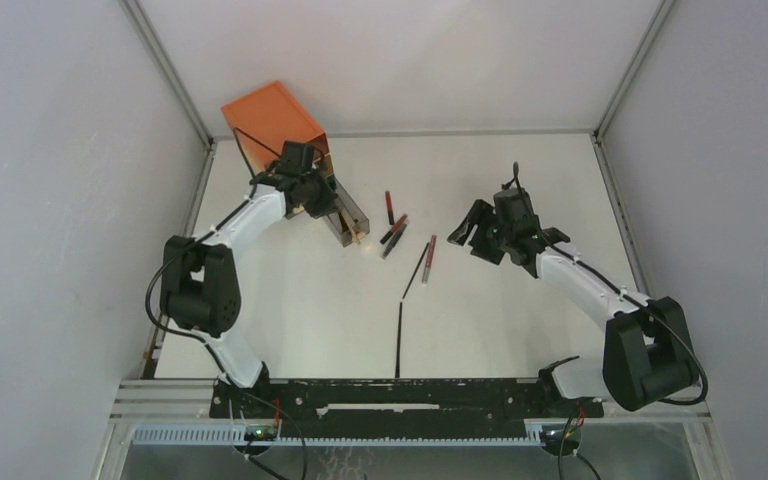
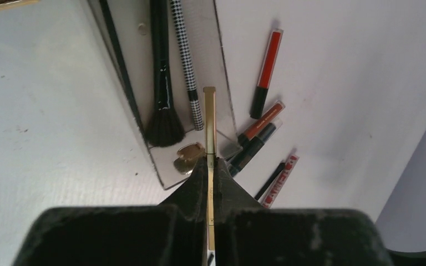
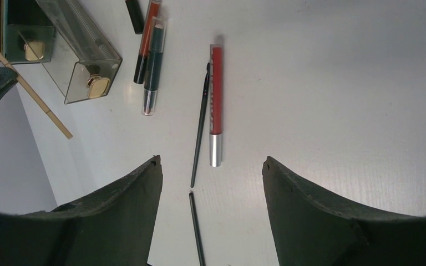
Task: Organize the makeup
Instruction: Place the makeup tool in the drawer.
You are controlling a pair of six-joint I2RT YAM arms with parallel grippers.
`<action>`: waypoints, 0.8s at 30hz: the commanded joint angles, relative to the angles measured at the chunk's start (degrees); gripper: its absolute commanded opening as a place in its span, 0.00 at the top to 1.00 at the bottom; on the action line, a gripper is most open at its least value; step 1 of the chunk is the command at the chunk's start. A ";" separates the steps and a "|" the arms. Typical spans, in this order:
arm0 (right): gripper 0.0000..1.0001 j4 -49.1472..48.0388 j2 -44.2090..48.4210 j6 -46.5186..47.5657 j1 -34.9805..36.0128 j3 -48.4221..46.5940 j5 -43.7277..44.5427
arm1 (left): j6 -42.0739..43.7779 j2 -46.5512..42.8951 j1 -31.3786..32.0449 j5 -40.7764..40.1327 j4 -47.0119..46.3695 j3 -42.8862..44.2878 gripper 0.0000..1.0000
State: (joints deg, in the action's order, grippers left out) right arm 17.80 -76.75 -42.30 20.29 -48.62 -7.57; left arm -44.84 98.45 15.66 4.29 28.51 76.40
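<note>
Over the clear drawer in front of the orange box, the left gripper has its jaws closed on a thin gold pencil. If it is released here, I think the pencil's long end may hit the drawer wall and roll out. The right gripper, jaws wide open, hangs above a red pencil and a thin black brush just beside it, and could pinch both. The white table is smooth, so round things roll. Grey walls close it in.

Orange box (rear-left) — clear drawer, jutting; white table
</note>
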 commanded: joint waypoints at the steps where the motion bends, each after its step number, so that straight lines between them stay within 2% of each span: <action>1: 0.27 0.08 2.79 0.64 0.73 0.14 1.42 | -5.25 3.69 -0.58 4.40 -2.11 5.19 1.00; 7: 0.26 1.09 4.76 0.57 1.05 0.81 2.45 | -9.06 7.86 -2.38 5.98 -1.85 7.01 1.00; 12: 0.26 1.62 5.40 0.44 1.14 1.23 3.02 | -8.44 8.02 -3.26 3.71 -1.80 7.01 0.97; 15: 0.26 1.33 5.23 0.22 1.08 1.24 2.75 | -8.42 8.79 -3.95 5.98 -1.78 6.74 0.98; 20: 0.26 0.61 5.12 -0.48 1.86 1.24 2.96 | -8.97 6.27 -3.80 7.17 -5.44 1.93 1.00; 24: 0.26 -2.33 5.31 1.06 3.12 1.23 0.18 | -6.04 3.14 -3.56 7.38 -6.49 1.71 1.00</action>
State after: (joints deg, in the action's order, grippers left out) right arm 19.68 -72.64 -42.50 21.93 -47.18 -5.54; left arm -50.98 104.84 13.96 11.22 23.27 79.81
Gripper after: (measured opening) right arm 0.738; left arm 0.014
